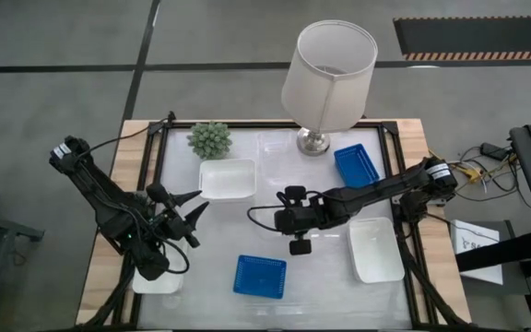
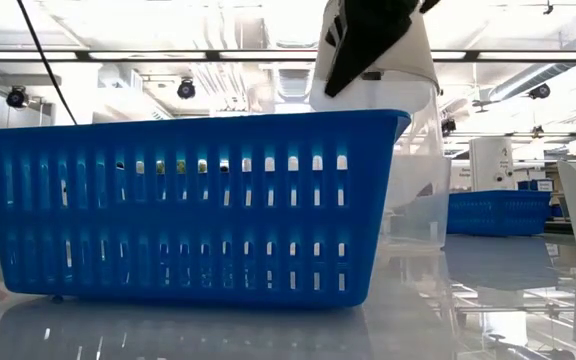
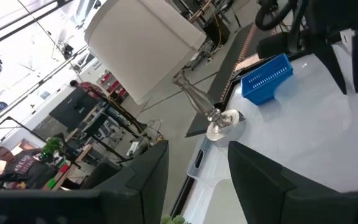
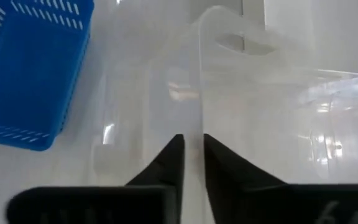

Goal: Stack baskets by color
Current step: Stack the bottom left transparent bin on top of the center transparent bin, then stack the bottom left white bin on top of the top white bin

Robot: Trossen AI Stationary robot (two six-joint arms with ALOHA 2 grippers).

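My right gripper (image 4: 191, 155) hangs over the middle of the table (image 1: 289, 221), shut on a clear basket (image 4: 260, 93). In the low view the clear basket (image 2: 418, 170) hangs upright under the dark fingers (image 2: 368, 40), behind the near blue basket (image 2: 188, 210). Another blue basket (image 1: 356, 164) rests on its bottom at the far right. White baskets lie flat at centre left (image 1: 227, 178) and right (image 1: 376, 249). My left gripper (image 1: 187, 217) is open, level above the table's left side, with nothing between its fingers (image 3: 148, 180). My right gripper pinches the clear basket's thin wall edge (image 4: 201, 127) between its two fingers, slanting down from the table's right side. The basket is held upright below the fingers, its handle cut-out (image 4: 247, 45) away from them. Whether its lower end (image 2: 413, 235) rests on the table, I cannot tell.
A white-shaded lamp (image 1: 328, 74) and a small green plant (image 1: 210, 138) stand at the far edge. A third white basket (image 1: 155, 281) lies under my left arm at the near left. Bare tabletop (image 1: 330, 286) shows between the near blue basket (image 1: 260, 276) and the right white one.
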